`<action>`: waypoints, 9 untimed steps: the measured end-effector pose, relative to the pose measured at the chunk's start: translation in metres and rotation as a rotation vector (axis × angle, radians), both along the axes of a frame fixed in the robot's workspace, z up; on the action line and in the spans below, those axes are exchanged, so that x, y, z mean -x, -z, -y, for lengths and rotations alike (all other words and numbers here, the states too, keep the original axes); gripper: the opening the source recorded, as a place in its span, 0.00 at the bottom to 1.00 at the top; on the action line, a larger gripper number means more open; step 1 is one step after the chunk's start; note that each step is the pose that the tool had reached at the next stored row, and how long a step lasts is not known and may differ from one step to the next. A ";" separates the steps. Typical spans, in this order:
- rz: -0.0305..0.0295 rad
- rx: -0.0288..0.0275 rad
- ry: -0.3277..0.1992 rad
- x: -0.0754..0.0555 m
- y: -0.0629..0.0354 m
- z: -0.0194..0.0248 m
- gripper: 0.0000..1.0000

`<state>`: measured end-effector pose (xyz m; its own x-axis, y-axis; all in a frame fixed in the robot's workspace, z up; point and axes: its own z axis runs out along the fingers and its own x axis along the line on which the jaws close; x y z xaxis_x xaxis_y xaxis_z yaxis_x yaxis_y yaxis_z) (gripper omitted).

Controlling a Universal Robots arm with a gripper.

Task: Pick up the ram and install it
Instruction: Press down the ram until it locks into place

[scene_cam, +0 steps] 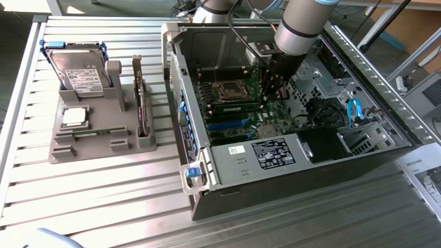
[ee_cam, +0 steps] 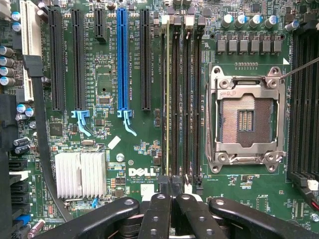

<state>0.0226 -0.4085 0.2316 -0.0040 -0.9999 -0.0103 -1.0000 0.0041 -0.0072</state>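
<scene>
The ram (ee_cam: 167, 99), a thin green stick seen edge-on, stands in the outermost of several long slots beside the CPU socket (ee_cam: 246, 119). In the exterior view the ram (scene_cam: 234, 109) lies along the motherboard inside the open PC case (scene_cam: 358, 155). My gripper (ee_cam: 172, 198) is shut, its black fingers (ee_cam: 159, 209) pressed together just past one end of the ram's slot. Nothing shows between them, and I cannot tell if they touch the ram. The arm reaches down into the case, with the gripper (scene_cam: 277, 94) at the ram's end on the exterior view's right.
A grey holder (scene_cam: 103, 139) on the slatted table, at the exterior view's left, carries a hard drive (scene_cam: 79, 75), an upright expansion card (scene_cam: 142, 103) and a small square chip (scene_cam: 74, 117). Case walls, a black fan and blue cables (scene_cam: 355, 111) stand clear of the gripper.
</scene>
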 end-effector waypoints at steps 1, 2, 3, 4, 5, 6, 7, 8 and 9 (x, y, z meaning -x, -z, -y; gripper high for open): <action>0.0000 0.0001 0.000 0.000 0.0000 0.0000 0.10; 0.0000 -0.0001 0.000 0.000 -0.0003 0.0000 0.10; 0.0000 -0.0007 0.000 0.000 -0.0009 -0.0001 0.10; -0.0002 -0.0005 0.000 0.000 -0.0023 -0.0001 0.10; -0.0006 0.0002 0.000 0.000 -0.0041 0.0000 0.10; -0.0009 0.0006 0.000 0.000 -0.0061 0.0000 0.10; -0.0012 0.0011 0.000 0.000 -0.0083 0.0000 0.10; -0.0014 0.0017 0.000 0.000 -0.0105 0.0000 0.10; -0.0016 0.0024 0.000 0.000 -0.0126 0.0000 0.10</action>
